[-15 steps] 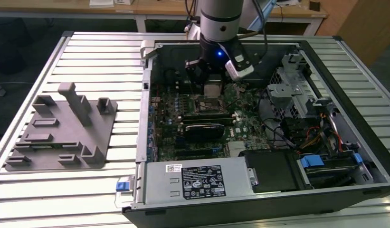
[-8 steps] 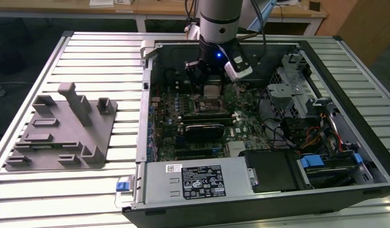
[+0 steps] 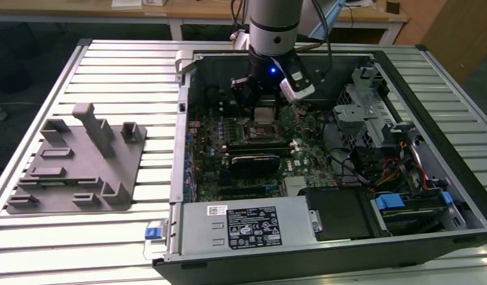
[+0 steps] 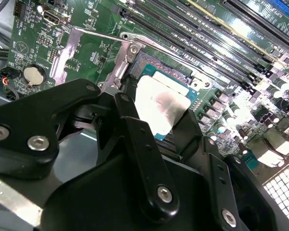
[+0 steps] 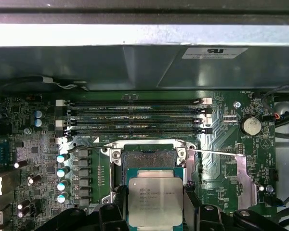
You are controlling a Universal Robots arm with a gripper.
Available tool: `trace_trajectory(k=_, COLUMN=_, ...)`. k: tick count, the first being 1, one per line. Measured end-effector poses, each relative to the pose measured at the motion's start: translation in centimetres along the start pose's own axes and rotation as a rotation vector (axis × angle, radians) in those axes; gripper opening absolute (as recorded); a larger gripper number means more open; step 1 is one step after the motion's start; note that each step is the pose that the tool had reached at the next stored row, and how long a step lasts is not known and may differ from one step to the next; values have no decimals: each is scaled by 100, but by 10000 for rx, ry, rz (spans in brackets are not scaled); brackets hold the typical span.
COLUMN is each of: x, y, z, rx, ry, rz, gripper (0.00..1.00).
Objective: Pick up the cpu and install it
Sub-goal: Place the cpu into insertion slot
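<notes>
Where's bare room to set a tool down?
Free: table slats nearer and farther than the grey fixture plate in the exterior view, plus the strip between it and the computer case. Crowded: inside the case, where the pincer holds the cpu over the socket.

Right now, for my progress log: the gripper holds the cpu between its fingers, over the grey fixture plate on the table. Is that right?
No. The gripper holds the cpu between its fingers, but over the motherboard socket inside the computer case, as the first wrist view shows. The fixture plate sits outside the case.
</notes>
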State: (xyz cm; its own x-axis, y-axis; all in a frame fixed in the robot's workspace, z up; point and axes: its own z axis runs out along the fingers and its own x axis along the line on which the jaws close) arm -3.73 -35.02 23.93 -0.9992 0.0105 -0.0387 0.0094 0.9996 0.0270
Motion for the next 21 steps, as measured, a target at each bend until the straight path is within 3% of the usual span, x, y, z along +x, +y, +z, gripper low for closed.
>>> trace_trajectory(k=11, x=0, y=0, z=1, rx=2, ry=-2, rz=70, gripper=55)
trace_trajectory(k=21, x=0, y=0, z=1, rx=47, ry=-33, rz=1223, gripper=55)
